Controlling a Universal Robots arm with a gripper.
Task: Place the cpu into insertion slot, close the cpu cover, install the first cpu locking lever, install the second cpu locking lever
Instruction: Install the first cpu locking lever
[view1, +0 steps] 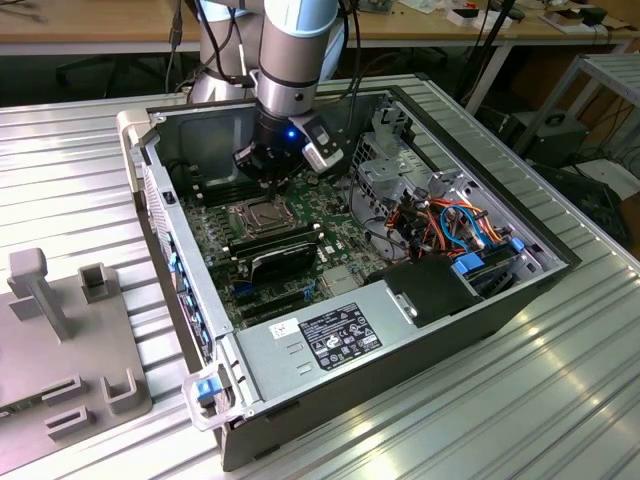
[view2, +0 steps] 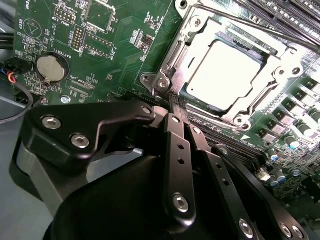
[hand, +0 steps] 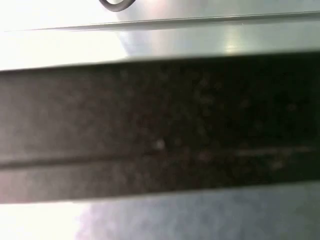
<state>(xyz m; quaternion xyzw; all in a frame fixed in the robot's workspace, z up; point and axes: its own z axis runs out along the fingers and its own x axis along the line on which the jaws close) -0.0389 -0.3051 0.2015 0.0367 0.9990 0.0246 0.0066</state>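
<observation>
Well, going from the exterior view's left, there is a grey plastic stand (view1: 60, 340) on the ribbed metal table (view1: 60, 150), then the open computer case (view1: 300, 345) with the green board (view1: 225, 240) flat inside it. The chip (view2: 225, 72) already sits in its socket (view2: 190, 97), its pale metal top showing through the square cut-out of the cover (view2: 172, 52), which lies down flat over it; in the exterior view the cover (view1: 258, 215) is between the black memory slots. The claw (view2: 175, 102) hangs low right beside the socket's far edge, its two black fingers (view2: 176, 130) drawn together, tips touching; I cannot tell whether a thin lever wire is pinched there. The chip looks light, rigid and fragile, best held by its edges, and the pins beneath it would bend easily. The cover is thin stiff metal, best pressed at its rim. Further right the case holds a black finned block (view1: 283, 258), a labelled power unit (view1: 340, 335), and a tangle of coloured cables (view1: 450, 225) by the drive bays.
</observation>
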